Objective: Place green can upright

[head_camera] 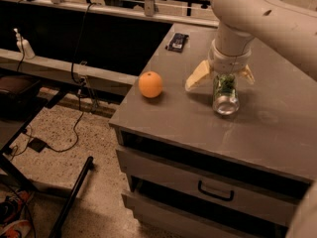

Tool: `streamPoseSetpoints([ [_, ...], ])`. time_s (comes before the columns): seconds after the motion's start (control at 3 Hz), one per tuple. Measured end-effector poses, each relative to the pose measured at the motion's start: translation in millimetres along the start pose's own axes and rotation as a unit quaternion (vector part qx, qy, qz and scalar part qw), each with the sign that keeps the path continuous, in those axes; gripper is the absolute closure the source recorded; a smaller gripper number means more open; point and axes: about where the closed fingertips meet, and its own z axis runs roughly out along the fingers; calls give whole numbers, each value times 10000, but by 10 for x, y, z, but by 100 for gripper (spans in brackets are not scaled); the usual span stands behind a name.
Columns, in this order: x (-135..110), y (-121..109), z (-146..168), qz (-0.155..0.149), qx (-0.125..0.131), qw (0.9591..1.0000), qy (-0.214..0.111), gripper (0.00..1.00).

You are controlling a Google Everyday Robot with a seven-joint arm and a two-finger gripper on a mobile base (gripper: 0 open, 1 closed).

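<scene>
The can (226, 97) lies tipped near the orange (150, 84) — my gripper (222, 76) hangs over it, fingers spread, apparently to clasp it.

Green can (226, 90): one, centre right of the frame, on the grey cabinet top (163, 114); gripper (221, 82): one, directly over the can, two tan fingers (198, 76) splayed apart either side; orange (150, 84): one, centre; dark flat packet (177, 41): one, upper centre; drawers (163, 170): two, lower right; white bottle (24, 44): one, upper left.

pincer (222, 75) spread astride green can (225, 89) | orange (150, 84) well apart | counter (173, 120) front free
</scene>
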Motion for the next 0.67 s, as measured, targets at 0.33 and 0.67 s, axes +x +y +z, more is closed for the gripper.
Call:
streamPoseSetpoints([
  [0.33,3,-15,57,-46,17,9999,97,0],
  [0.67,5,-13,67,-48,18,9999,104,6],
])
